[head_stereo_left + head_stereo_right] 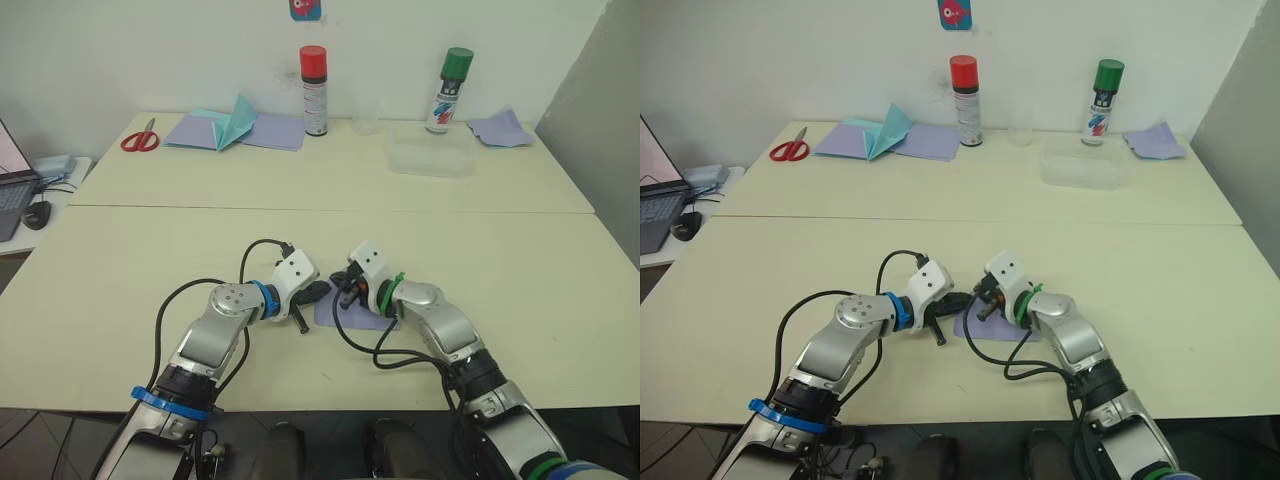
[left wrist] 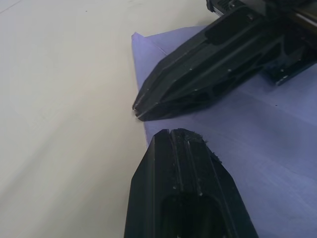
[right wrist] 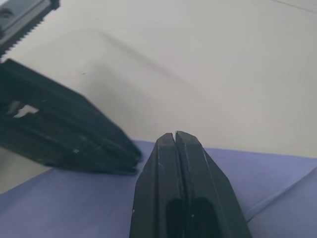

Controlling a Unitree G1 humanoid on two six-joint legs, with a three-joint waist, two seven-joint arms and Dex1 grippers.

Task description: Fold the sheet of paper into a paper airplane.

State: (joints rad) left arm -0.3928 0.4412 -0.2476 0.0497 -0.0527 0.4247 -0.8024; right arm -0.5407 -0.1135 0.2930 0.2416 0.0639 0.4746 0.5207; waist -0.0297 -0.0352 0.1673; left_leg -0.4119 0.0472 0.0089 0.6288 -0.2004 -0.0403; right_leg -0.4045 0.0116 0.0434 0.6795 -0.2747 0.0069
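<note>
lavender sheet of paper (image 1: 362,315) flat near the table's (image 1: 520,260) front edge, left gripper (image 1: 318,292) and right gripper (image 1: 345,296) both closed, tips meeting over its left edge

1. Head stereo pair: high vantage, facing forward and down over both arms. Covers the whole counter (image 1: 520,260) to the back wall; the right eye's picture sits slightly offset from the left's.
2. Left wrist camera: very close, looking along the left pincer (image 2: 173,133) at the sheet of paper (image 2: 277,148); the right pincer (image 2: 141,109) crosses ahead.
3. Right wrist camera: equally close, facing the opposite way.
4. Shared ground: both wrist views cover the paper's edge, where the two pincers meet, mid-counter in the head views.
</note>
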